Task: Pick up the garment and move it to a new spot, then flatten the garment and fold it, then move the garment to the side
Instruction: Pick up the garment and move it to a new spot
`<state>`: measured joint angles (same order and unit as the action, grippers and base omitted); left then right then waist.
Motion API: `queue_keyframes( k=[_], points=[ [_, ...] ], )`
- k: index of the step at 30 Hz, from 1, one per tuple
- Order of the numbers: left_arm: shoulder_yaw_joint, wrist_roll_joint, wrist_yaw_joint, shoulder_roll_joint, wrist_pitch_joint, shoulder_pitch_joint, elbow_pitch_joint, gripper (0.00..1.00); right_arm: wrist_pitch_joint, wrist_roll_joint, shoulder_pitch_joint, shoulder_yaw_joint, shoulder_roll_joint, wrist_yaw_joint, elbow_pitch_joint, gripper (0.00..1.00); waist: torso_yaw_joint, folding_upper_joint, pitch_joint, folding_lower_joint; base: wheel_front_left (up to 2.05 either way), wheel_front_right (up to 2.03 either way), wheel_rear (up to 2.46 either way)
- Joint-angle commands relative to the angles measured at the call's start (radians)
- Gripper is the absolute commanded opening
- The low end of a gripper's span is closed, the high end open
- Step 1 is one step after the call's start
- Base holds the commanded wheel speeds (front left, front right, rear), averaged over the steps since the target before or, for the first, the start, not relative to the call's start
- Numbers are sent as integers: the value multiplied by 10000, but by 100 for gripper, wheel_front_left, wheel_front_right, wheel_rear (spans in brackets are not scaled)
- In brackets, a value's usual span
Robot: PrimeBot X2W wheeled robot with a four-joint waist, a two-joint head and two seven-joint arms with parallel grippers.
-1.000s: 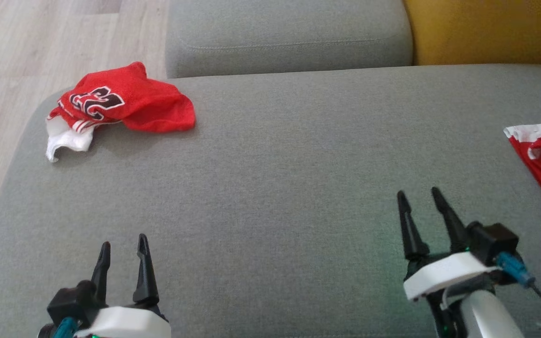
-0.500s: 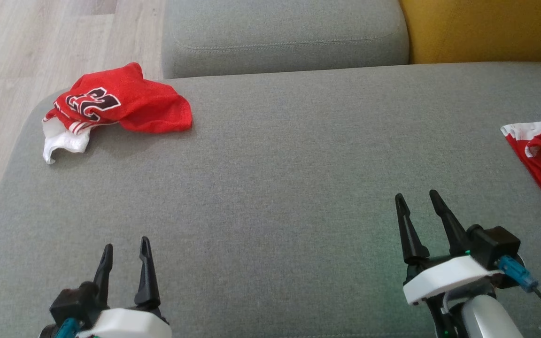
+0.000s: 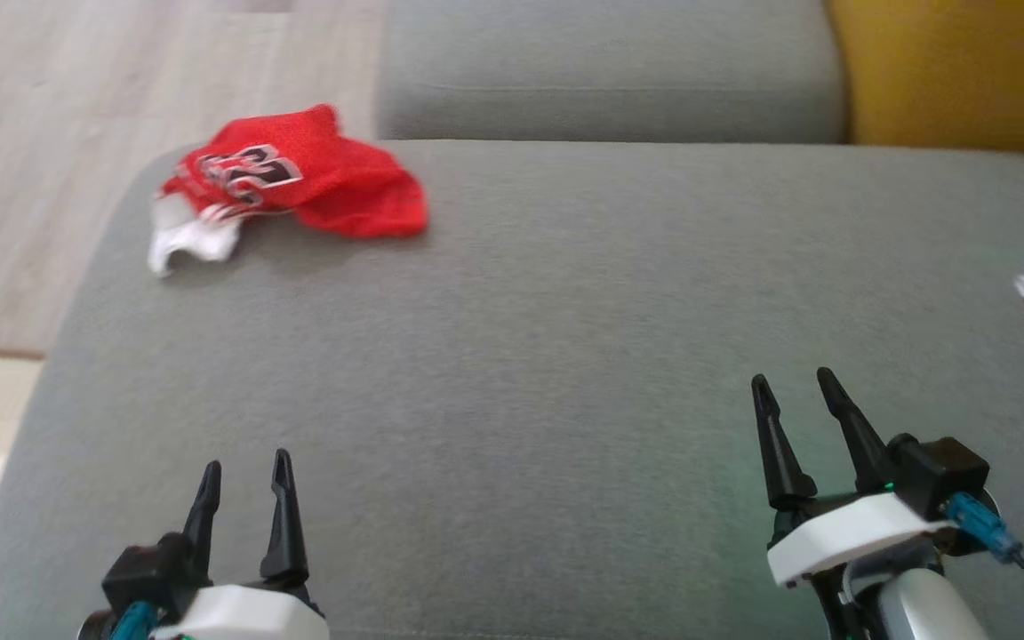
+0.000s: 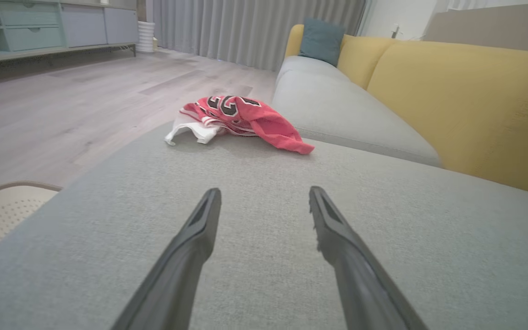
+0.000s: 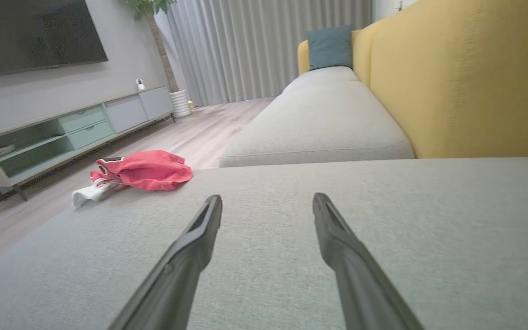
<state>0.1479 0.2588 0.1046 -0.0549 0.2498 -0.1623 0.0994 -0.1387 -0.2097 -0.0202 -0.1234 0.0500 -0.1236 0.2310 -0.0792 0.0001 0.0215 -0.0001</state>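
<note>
At the cushion's (image 3: 565, 356) far-left edge, garment (image 3: 299, 182) lies crumpled

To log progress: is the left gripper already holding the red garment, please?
No, the left gripper stands open, apart from the crumpled red garment.

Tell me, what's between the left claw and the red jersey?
Just bare grey sofa cushion lies between the left claw and the crumpled red jersey, as the left wrist view shows.

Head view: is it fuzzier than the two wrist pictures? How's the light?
Head view: yes, smeared; the number on the red jersey barely reads. Left wrist view: sharp, weave of the grey cushion clear. Right wrist view: sharp, soft even light, no glare.
</note>
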Motion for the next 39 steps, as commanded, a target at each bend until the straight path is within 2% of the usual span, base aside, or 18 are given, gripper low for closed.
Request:
queue_keyframes(
  k=[1, 10, 14, 24, 34, 39],
  points=[
    [-322, -118, -30, 46, 120, 377, -338, 100, 13, 41, -209, -220, 3, -71, -431, 100, -649, -1, 95, 1, 0, 0, 0],
    [-505, -386, -189, -31, 120, 197, -435, 100, -103, -227, -15, -425, 3, -71, -465, 100, -3209, -1, 343, 1, 0, 0, 0],
    [-706, -378, -191, -114, 120, 15, -485, 100, -150, -346, -37, -661, 3, -71, -426, 100, -4033, -1, 418, 1, 0, 0, 0],
    [-1382, -188, 42, -27, 120, -571, -1253, 100, 76, -289, -770, -1613, 3, -71, -205, 100, -4322, -1, 37, 1, 0, 0, 0],
    [-1482, -66, 49, 9, 120, -505, -1453, 100, 113, -134, -951, -1509, 3, -71, -184, 100, -4324, -1, -298, 1, 0, 0, 0],
    [-1478, -334, -358, -713, -110, 563, -1467, 100, 252, 269, -917, -805, 3, -71, -589, 100, -4198, -1, -832, 1, 0, 0, 0]
  ],
)
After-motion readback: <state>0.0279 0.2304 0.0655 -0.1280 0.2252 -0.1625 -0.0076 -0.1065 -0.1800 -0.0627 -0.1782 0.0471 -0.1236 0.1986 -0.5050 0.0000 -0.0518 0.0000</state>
